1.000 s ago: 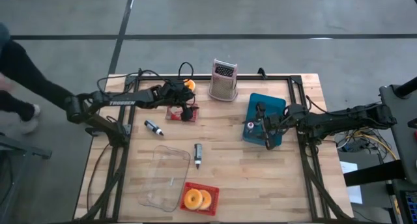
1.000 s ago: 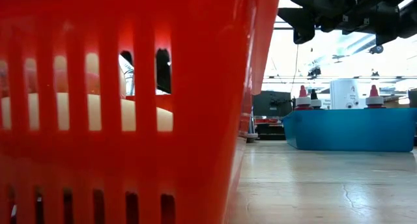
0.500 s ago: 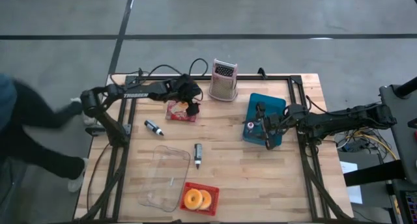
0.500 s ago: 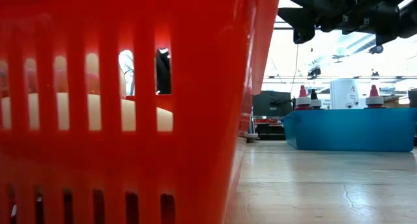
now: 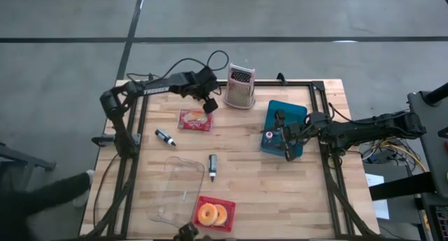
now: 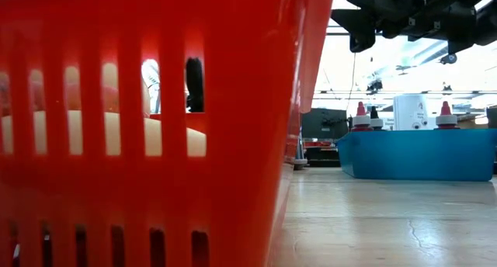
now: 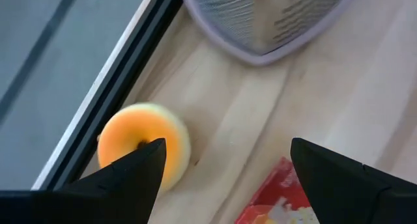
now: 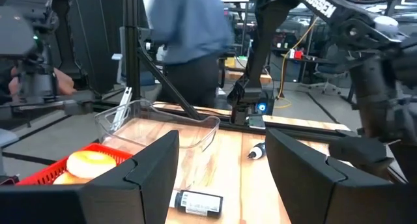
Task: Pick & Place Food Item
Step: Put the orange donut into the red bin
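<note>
Since the last frame your left gripper (image 5: 207, 104) swung toward 12 o'clock, jaws wide, empty, above the donut (image 7: 143, 143) (by the grater (image 5: 239, 86)). Right gripper (image 5: 288, 146) idles open. Descend off-centre and you'll nudge it away.

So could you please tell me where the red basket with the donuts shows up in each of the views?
High view: red basket at the table's near edge, beside the clear tray.
Low view: basket fills the left, close to the camera.
Left wrist view: not in it.
Right wrist view: basket low at the left, in front of the tray.
Shared landmark: the tray.
</note>
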`<action>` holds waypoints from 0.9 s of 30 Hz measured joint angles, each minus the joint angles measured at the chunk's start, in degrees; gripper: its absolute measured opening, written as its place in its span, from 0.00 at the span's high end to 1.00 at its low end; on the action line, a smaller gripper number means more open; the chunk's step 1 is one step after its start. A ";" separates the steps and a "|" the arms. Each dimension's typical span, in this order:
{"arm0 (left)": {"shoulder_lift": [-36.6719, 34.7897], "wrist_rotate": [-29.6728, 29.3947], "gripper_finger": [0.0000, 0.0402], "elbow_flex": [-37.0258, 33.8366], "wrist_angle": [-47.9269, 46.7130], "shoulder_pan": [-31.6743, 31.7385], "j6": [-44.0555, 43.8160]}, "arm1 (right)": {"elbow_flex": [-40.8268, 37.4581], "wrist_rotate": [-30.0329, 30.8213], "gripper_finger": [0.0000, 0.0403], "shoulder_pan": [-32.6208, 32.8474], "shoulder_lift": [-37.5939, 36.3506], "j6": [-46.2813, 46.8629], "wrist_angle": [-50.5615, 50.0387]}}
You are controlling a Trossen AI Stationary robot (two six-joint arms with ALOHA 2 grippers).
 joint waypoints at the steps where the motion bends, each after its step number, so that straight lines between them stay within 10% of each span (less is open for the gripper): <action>1: 0.48 0.02 0.17 0.59 -0.82 0.48 -0.74 | 0.00 0.00 0.44 0.00 0.00 -0.06 -0.04; 27: 2.98 8.00 0.17 6.82 -13.42 3.76 4.14 | -0.02 -0.18 0.44 0.00 0.00 -0.81 -1.21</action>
